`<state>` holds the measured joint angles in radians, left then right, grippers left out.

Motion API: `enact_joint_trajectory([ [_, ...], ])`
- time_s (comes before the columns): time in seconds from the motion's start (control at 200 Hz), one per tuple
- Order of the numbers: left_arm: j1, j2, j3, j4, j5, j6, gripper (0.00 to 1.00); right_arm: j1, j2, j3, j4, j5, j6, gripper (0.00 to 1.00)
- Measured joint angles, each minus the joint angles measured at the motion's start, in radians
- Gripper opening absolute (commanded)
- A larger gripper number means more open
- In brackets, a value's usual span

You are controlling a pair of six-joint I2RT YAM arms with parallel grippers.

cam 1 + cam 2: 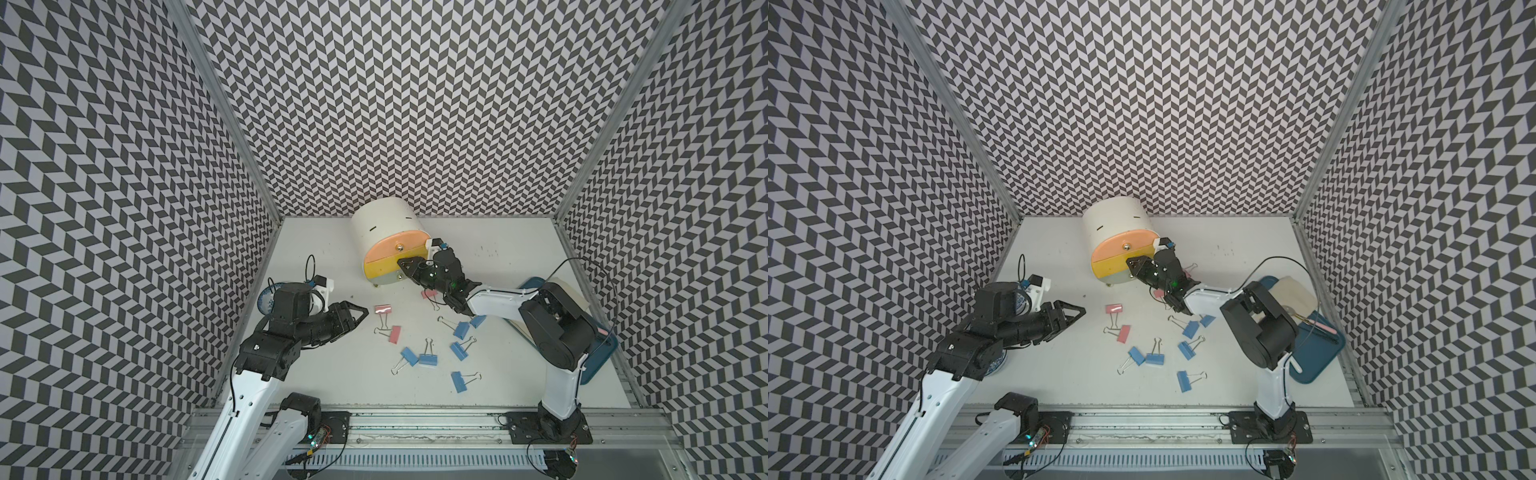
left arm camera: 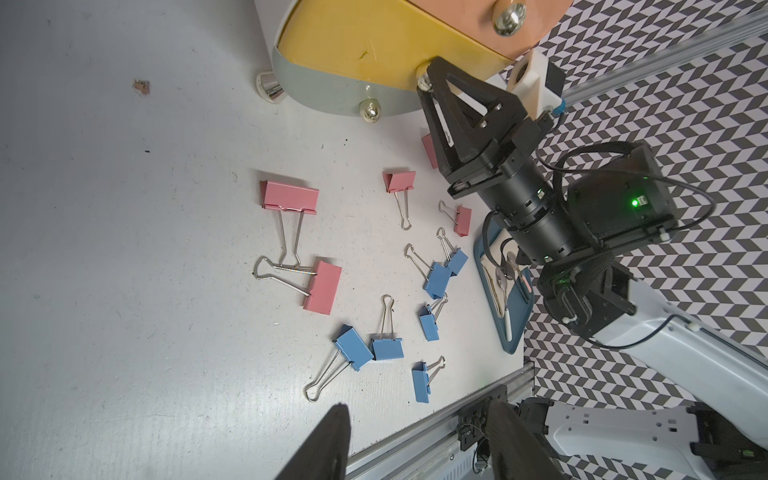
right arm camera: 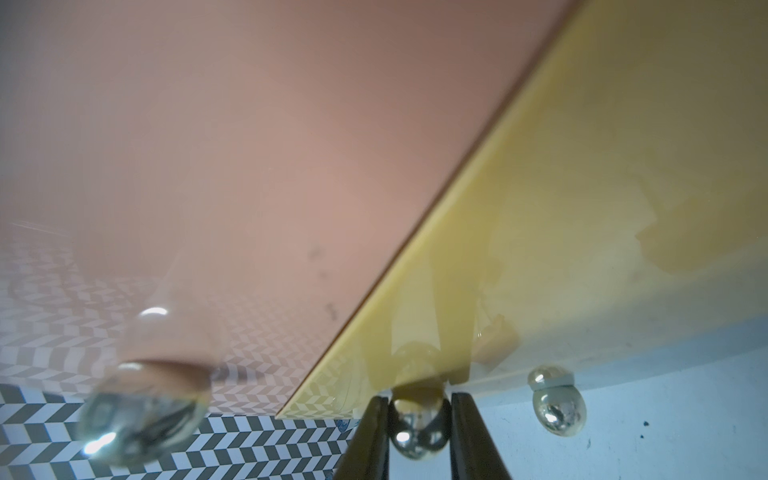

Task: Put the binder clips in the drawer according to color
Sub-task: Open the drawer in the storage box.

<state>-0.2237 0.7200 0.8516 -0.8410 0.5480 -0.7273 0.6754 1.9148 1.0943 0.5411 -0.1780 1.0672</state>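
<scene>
Right pincer (image 3: 419,400) clenched on yellow drawer's knob (image 3: 417,430) — left pincer (image 2: 417,409) released, empty, near pink binder clip (image 1: 383,309).

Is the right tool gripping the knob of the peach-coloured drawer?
No, the right tool sits around the knob of the yellow drawer; the peach drawer's knob stands free.

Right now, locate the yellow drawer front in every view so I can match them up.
Top view: yellow drawer front, middle band of the cabinet face.
Top view: same band.
Left wrist: beyond the clips, between the orange front and the grey front.
Right wrist: close up, beside the orange front.
Shared landmark: right gripper at its knob.
</scene>
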Motion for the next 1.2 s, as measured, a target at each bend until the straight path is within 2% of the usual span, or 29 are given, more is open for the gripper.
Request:
enact_joint_trajectory([
  [1.197,0.000,-0.061,0.000,0.010,0.018,-0.053,0.57,0.080,-0.292,-0.331,0.003,0.053,0.016,0.22],
])
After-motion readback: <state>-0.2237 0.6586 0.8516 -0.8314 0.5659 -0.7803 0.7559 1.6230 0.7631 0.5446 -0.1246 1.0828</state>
